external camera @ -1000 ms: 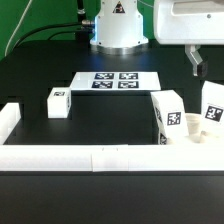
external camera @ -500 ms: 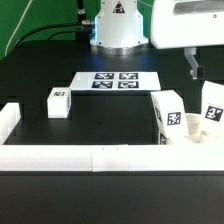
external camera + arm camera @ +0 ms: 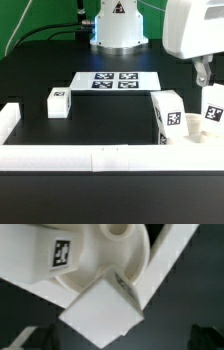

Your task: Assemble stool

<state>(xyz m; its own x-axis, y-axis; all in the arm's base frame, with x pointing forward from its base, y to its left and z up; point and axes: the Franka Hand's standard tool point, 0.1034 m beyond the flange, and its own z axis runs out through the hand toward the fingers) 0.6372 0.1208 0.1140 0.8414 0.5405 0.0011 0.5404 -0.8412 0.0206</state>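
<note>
The gripper (image 3: 203, 76) hung from the white arm (image 3: 195, 25) at the exterior view's right. Its jaws were spread wide and held nothing. In the wrist view the two dark fingertips (image 3: 28, 336) stood far apart at the corners of the picture, clear of every part.

Directly below the gripper, and apart from it, stood the right-hand leg block (image 3: 213, 105), upright with a tag facing the camera. Just beside it, toward the exterior view's left, lay the round seat (image 3: 197, 135), flat on the black table (image 3: 110, 125), with a hole visible in its top. The middle leg block (image 3: 170, 115) was at the seat's left side. Contact between them could not be confirmed.

In the wrist view, one tagged block overlapped the seat's rim between the fingers. Which block it was could not be determined.

The left-hand leg block (image 3: 57, 102) lay well apart from the gripper, alone on the table. The marker board (image 3: 118, 80) lay behind it, near the arm's base. A long border rail (image 3: 100, 157) ran along the front.
</note>
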